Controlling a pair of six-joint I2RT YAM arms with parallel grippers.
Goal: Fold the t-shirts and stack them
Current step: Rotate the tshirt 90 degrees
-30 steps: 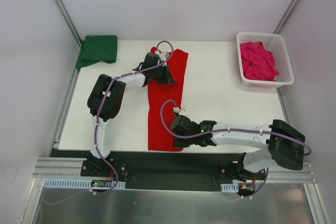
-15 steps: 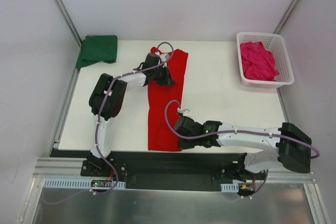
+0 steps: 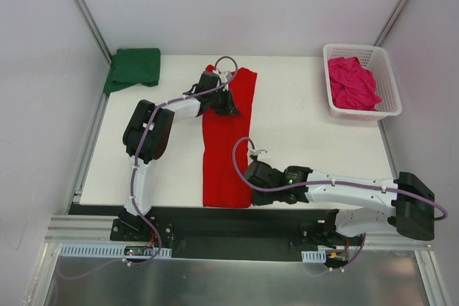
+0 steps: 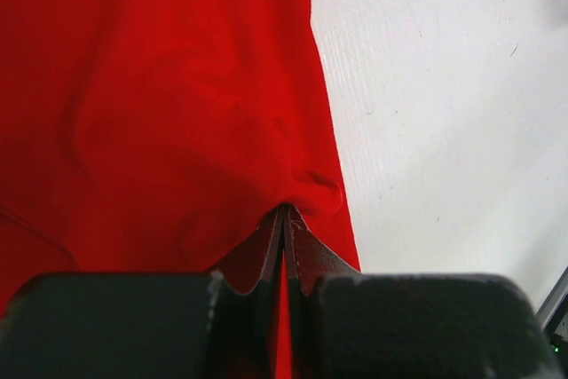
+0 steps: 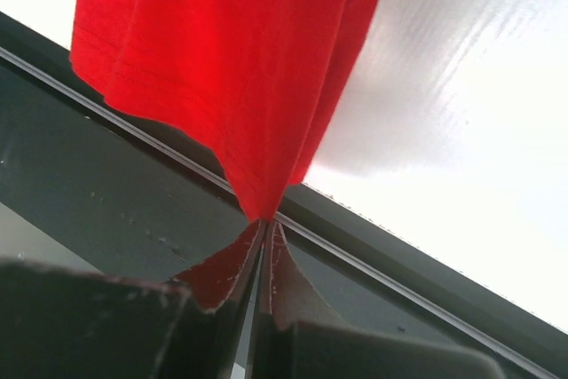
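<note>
Red t-shirt [image 3: 228, 141]: from my remote station I see it lying as a long strip down the middle of the desk [image 3: 308, 134], far edge to near edge.
Left claw [image 4: 282, 219]: pressed together, pinching red cloth toward the strip's far end.
Right claw [image 5: 264, 228]: pinching the strip's corner at the near edge.
Green t-shirt [image 3: 133, 68]: folded, far left corner.
Pink t-shirt [image 3: 351, 82]: bunched in the white basket [image 3: 362, 114], far right corner.

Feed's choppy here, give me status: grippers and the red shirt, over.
Left gripper shut on red shirt, far end. Right gripper shut on its near end, lifted. Green shirt folded far left, pink shirt in basket. Nothing blocking.
</note>
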